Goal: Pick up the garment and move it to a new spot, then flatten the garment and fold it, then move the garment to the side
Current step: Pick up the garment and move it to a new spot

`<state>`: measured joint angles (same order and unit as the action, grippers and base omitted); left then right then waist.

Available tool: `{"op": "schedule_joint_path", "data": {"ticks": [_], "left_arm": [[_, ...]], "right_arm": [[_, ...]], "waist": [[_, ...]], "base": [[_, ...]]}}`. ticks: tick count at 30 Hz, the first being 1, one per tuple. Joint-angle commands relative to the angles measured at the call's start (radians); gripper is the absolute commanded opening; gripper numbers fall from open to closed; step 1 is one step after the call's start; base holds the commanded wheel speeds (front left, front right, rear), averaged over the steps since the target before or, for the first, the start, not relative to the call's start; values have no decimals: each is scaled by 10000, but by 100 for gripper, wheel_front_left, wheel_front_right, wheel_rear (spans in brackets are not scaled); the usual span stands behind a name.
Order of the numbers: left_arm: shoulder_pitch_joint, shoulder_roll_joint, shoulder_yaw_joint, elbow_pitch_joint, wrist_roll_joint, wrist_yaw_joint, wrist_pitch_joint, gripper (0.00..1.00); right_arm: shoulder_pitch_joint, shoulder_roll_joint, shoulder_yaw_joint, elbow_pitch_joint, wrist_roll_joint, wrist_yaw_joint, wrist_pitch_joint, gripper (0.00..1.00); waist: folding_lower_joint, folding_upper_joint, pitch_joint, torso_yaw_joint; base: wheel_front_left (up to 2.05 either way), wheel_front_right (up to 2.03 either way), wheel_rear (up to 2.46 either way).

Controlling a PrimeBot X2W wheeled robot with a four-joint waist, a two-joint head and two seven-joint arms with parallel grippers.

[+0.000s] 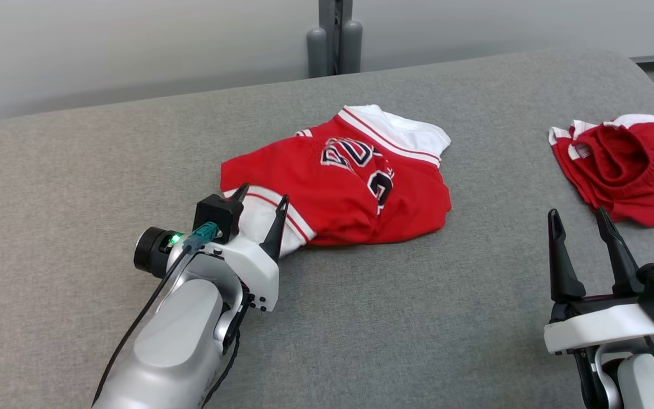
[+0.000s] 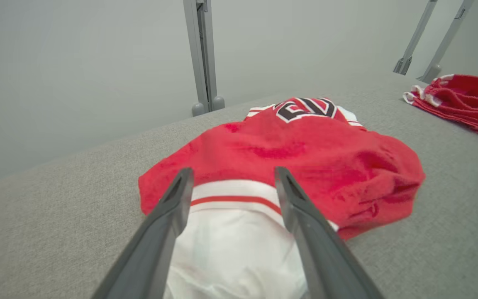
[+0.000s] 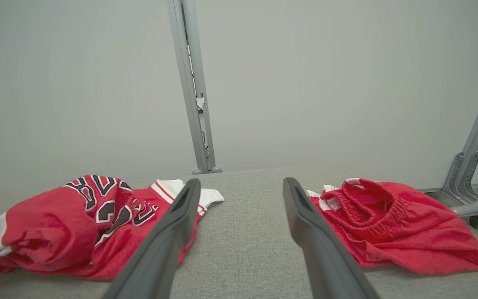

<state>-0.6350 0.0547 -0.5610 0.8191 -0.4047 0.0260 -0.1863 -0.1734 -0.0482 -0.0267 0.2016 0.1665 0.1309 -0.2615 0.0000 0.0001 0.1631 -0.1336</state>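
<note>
Red jersey [image 1: 349, 193], white hem between left fingers [image 2: 168, 216]

Bare test lab: grey padded table [image 1: 77, 170], blank pale wall [image 1: 134, 45], metal stand posts [image 1: 335, 40]

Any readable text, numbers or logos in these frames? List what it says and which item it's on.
"2": black, white-edged digit on the red jersey.
Other numerals beside it: creased and folded over, not readable whole.
On the red shorts: no text seen.
</note>
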Motion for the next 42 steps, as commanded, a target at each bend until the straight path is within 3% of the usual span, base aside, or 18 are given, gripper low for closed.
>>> {"op": "schedule_joint_path", "data": {"ticks": [1, 8, 13, 23, 42], "left_arm": [[144, 46, -28, -98, 139, 12, -306, 100], [1002, 263, 291, -1044, 204, 237, -776, 100], [2146, 467, 874, -2500, 349, 692, -792, 100], [4524, 332, 2156, -4733, 540, 1296, -797, 100], [5582, 38, 3178, -5334, 1106, 1162, -799, 100]], "right_arm": [[102, -51, -26, -26, -99, -3, -51, 100], [239, -49, -65, -11, -279, -3, -51, 100], [437, -49, -48, 9, -380, -3, -50, 100], [990, -48, -233, -243, -431, -3, -50, 100], [1260, -51, 80, -128, -104, -3, -50, 100]], "waist": [[0, -1, -121, 123], [0, -1, -487, 462], [0, -1, -725, 677], [0, -1, -925, 1166], [0, -1, -1116, 1510]], "base": [[0, 0, 0], [0, 0, 0], [0, 0, 0], [0, 0, 0], [0, 0, 0]]}}
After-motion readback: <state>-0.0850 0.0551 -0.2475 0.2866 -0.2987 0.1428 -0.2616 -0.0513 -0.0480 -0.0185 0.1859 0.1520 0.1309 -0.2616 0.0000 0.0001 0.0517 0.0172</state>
